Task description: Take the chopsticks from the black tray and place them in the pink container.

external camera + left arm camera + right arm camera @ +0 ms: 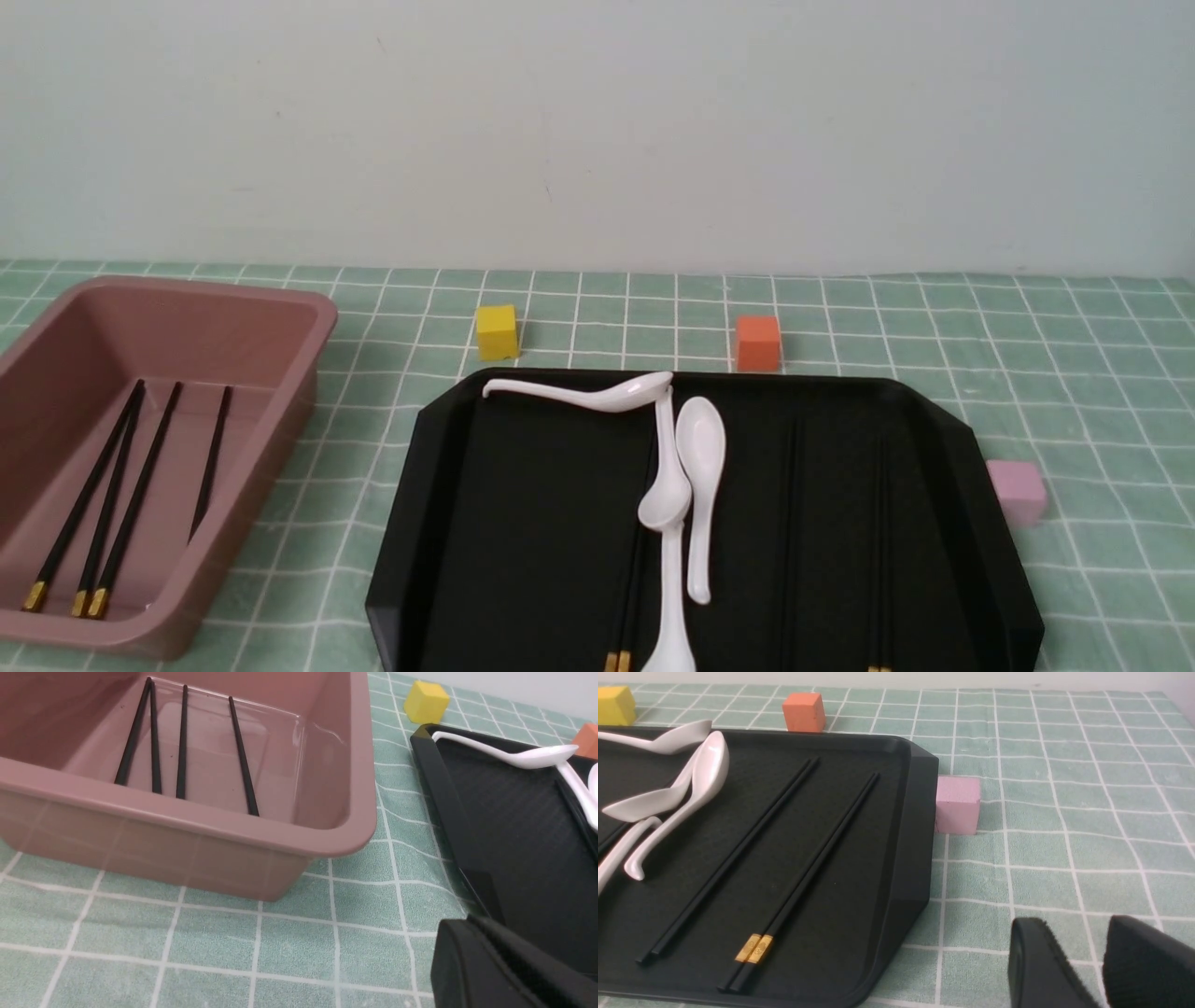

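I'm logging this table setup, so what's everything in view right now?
pink container: one, dusty pink, robot's left
stored chopsticks: four, black, gold caps, inside the pink container
black tray: one, glossy black, centre
tray chopsticks: several, black and gold, on the tray; exact count unclear
spoons: apparently four, white, overlapping on the tray
yellow cube: one, behind the tray
orange cube: one, behind the tray
pink cube: one, pale, right of the tray
tablecloth: green, white grid
left pincer: black, shut, empty
right pincer: black, open, empty
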Robot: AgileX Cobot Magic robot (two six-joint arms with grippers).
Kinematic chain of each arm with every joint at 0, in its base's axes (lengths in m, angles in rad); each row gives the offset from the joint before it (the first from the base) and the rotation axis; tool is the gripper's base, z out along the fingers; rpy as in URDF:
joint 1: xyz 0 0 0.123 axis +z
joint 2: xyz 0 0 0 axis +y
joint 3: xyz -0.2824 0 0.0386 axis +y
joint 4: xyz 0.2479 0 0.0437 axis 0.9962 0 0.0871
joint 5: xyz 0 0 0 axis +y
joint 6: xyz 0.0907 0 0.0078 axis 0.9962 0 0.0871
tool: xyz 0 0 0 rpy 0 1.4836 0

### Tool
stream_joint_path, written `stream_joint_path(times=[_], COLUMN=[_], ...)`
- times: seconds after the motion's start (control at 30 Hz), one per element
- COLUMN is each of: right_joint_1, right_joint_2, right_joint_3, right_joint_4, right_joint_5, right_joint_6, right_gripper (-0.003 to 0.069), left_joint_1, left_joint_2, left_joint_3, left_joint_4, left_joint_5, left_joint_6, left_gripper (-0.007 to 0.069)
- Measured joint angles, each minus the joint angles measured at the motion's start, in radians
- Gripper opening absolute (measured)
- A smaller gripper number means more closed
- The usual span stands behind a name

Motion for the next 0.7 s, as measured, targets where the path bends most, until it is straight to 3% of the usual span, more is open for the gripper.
stream_joint_path(times=[0.37, 0.7], right_joint_1=[0.0, 0.0], right_joint_2=[0.0, 0.0], right_joint_3=[0.0, 0.0], right_joint_4=[0.0, 0.0], right_joint_5=[0.0, 0.0], right_joint_6=[0.0, 0.0], right_gripper=[0.024, 0.024], left_joint_1=[0.002, 0.112], left_joint_2=[0.0, 0.0], left_joint_3=[0.0, 0.0], left_joint_4=[0.0, 0.0], left_joint_5=[0.0, 0.002], left_joint_6=[0.0, 0.0], left_gripper=[0.0007, 0.0016])
